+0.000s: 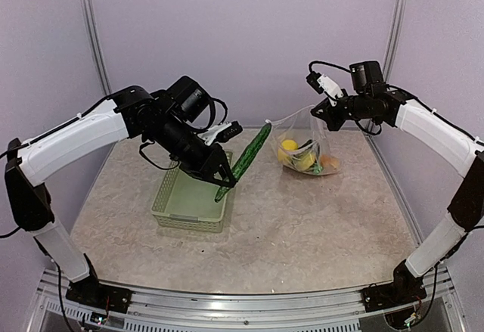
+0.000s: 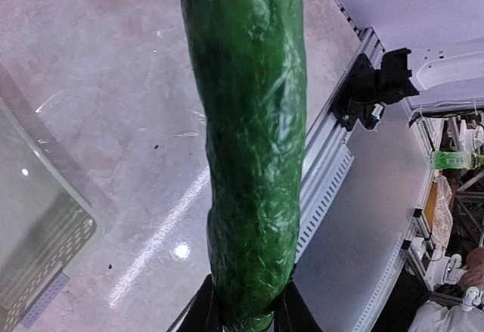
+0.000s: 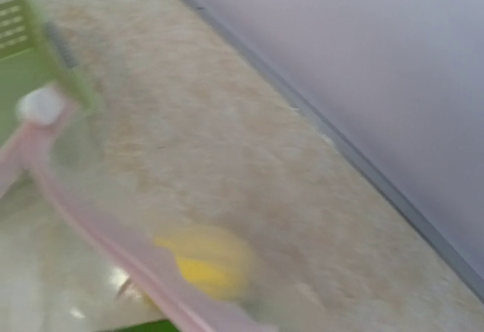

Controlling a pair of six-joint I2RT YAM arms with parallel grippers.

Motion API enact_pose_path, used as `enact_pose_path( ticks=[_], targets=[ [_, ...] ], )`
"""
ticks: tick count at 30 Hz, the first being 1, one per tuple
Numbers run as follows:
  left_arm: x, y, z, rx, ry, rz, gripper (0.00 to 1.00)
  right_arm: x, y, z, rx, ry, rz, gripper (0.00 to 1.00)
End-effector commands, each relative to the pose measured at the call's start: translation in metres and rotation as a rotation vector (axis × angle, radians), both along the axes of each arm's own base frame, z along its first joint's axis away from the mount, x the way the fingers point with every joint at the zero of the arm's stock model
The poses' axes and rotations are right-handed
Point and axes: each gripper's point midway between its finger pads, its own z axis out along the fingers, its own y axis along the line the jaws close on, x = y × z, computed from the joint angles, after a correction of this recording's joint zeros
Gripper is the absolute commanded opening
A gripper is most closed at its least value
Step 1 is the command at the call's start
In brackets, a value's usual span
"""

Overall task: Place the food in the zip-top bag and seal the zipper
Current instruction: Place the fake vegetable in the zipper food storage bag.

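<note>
My left gripper (image 1: 224,183) is shut on the lower end of a long green cucumber (image 1: 248,156) and holds it tilted above the table, its tip pointing at the bag's mouth. In the left wrist view the cucumber (image 2: 249,143) fills the middle, gripped between both black fingers (image 2: 198,315). My right gripper (image 1: 323,114) holds the clear zip-top bag (image 1: 302,139) up by its mouth edge. Yellow lemons (image 1: 289,146), green and orange pieces lie in the bag's bottom. The blurred right wrist view shows the pale pink zipper (image 3: 98,230) and a lemon (image 3: 208,264) through the plastic; its fingers are hidden.
The pale green slatted basket (image 1: 165,209) stands left of centre under my left arm, and no food shows in it. It also shows in the left wrist view (image 2: 38,226) and the right wrist view (image 3: 23,37). The table's metal rail (image 2: 325,158) runs near the cucumber.
</note>
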Motion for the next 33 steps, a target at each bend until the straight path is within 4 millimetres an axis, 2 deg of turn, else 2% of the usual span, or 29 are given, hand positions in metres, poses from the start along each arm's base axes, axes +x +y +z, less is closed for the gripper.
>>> enact_pose_path(
  ticks=[1, 7, 10, 15, 19, 23, 25, 27, 33],
  targets=[
    [-0.024, -0.037, 0.023, -0.165, 0.121, -0.087, 0.0, -0.017, 0.026, -0.016, -0.024, 0.049, 0.094, 0.0],
    [-0.024, -0.059, 0.03, -0.245, 0.217, -0.099, 0.0, -0.049, 0.048, -0.017, -0.049, 0.063, 0.206, 0.0],
    [-0.023, -0.064, 0.02, -0.233, 0.277, -0.099, 0.0, -0.058, 0.05, -0.017, -0.055, 0.064, 0.215, 0.0],
    [-0.022, -0.07, 0.003, -0.222, 0.395, -0.09, 0.0, -0.075, 0.05, -0.029, -0.079, 0.079, 0.244, 0.0],
    [-0.018, -0.073, -0.01, -0.2, 0.44, -0.067, 0.0, -0.08, 0.047, -0.047, -0.089, 0.123, 0.235, 0.0],
    [-0.011, -0.073, -0.022, -0.18, 0.474, -0.041, 0.0, -0.085, 0.043, -0.052, -0.095, 0.129, 0.236, 0.0],
    [-0.003, -0.074, -0.026, -0.182, 0.486, -0.022, 0.0, -0.088, 0.043, -0.052, -0.099, 0.121, 0.245, 0.0],
    [0.014, -0.077, -0.03, -0.185, 0.488, 0.023, 0.0, -0.094, 0.044, -0.052, -0.093, 0.121, 0.278, 0.0],
    [0.053, -0.092, -0.03, -0.225, 0.456, 0.077, 0.0, -0.107, 0.052, -0.055, -0.065, 0.149, 0.335, 0.0]
  ],
)
